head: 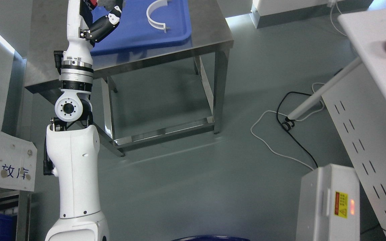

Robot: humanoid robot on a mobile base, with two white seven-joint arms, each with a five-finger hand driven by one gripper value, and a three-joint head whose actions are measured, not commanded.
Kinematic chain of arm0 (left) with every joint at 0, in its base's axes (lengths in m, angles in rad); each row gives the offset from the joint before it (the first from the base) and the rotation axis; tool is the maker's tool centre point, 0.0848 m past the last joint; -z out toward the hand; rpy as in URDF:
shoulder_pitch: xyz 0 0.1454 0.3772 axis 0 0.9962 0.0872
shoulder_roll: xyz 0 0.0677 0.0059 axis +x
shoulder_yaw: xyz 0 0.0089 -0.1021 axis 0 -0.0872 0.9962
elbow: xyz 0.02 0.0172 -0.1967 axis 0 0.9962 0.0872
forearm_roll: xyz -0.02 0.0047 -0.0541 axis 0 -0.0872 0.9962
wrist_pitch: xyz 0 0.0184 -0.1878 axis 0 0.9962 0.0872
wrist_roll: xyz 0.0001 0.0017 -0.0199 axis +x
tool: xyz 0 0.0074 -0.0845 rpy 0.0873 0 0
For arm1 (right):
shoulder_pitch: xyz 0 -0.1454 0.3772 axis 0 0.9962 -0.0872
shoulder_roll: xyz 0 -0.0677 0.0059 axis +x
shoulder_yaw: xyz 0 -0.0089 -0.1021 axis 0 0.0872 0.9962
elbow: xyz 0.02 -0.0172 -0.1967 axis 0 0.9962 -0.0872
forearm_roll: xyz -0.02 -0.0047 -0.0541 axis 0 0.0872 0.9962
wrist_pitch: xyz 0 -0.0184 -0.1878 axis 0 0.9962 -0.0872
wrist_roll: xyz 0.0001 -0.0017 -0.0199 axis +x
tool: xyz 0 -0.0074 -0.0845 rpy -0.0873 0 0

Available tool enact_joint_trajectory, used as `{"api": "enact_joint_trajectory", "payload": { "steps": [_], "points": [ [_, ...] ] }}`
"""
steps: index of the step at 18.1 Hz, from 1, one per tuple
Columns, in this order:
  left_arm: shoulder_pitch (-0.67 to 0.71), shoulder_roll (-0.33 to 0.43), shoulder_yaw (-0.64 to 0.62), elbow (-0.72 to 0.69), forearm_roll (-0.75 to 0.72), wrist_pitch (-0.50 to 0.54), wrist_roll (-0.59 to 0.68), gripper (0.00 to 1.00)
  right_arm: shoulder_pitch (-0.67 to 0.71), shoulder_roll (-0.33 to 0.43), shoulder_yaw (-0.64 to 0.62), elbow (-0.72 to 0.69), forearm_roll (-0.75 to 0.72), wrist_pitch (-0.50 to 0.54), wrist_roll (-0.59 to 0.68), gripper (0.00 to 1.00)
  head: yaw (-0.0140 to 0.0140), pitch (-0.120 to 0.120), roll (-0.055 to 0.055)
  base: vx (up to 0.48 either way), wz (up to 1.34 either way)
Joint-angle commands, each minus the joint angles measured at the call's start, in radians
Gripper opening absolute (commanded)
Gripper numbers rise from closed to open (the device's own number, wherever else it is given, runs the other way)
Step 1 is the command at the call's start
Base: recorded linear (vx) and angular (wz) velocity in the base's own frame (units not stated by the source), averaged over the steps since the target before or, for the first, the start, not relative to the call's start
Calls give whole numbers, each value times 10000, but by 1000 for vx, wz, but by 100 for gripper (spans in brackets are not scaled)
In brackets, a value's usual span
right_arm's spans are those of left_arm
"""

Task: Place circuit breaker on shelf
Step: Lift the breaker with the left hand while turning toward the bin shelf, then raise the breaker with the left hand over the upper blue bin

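The left arm (pixel 74 134) reaches up over the blue tray (pixel 146 30) on the steel table (pixel 206 36). Its hand (pixel 107 15) is cut off at the top edge, so I cannot tell its grip or whether the breaker is there; likely the pickup stage, with the carry to the shelf next.

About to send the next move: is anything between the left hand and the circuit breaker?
I cannot tell. The left hand is cut off at the top edge above the blue tray, and I cannot make out whether the circuit breaker is at the hand. Only a white curved part shows on the tray.
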Motion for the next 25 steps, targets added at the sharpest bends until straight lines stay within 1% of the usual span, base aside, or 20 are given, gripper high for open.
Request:
{"api": "enact_joint_trajectory", "payload": {
  "steps": [1, 3, 5, 7, 9, 13, 18, 19, 21, 22, 25],
  "points": [
    [930, -90, 1078, -1920, 290, -44, 38, 6, 142, -175, 0, 0, 8, -294, 6, 100, 0, 0, 0, -602, -256],
    [1128, -90, 1340, -1920, 778, -105, -220, 6, 142, -175, 0, 0, 8, -294, 6, 100, 0, 0, 0, -570, -113],
    [1450, -90, 1601, -1920, 1194, -502, -1412, 5, 142, -175, 0, 0, -7, -294, 6, 100, 0, 0, 0, -567, 177],
    [1803, -90, 1816, -1920, 1455, -902, -3098, 6, 142, -175, 0, 0, -7, -294, 6, 100, 0, 0, 0, -603, 380],
    [2034, -90, 1939, -1920, 1578, -1102, -3947, 7, 142, -175, 0, 0, -7, -294, 6, 100, 0, 0, 0, -648, 475],
    [2494, -90, 1940, -1920, 1670, -1577, -4807, 7, 142, -175, 0, 0, 8, -294, 6, 100, 0, 0, 0, -599, 845],
    [2954, -90, 1818, -2119, 1701, -1823, -4978, 7, 142, -175, 0, 0, 8, -294, 6, 100, 0, 0, 0, -502, 1443],
    [3077, -90, 1695, -2135, 1732, -1884, -5115, 7, 142, -175, 0, 0, 8, -294, 6, 100, 0, 0, 0, -367, 1807],
    [3216, -90, 1389, -2150, 1747, -2175, -5940, 7, 142, -175, 0, 0, 8, -294, 6, 100, 0, 0, 0, -315, 1882],
    [3201, -90, 1251, -2150, 1747, -2298, -6142, 7, 142, -175, 0, 0, -7, -294, 6, 100, 0, 0, 0, -262, 1956],
    [3201, -90, 898, -2196, 1778, -2437, -6144, 7, 142, -175, 0, 0, -7, -294, 6, 100, 0, 0, 0, -131, 1405]
  ]
}}
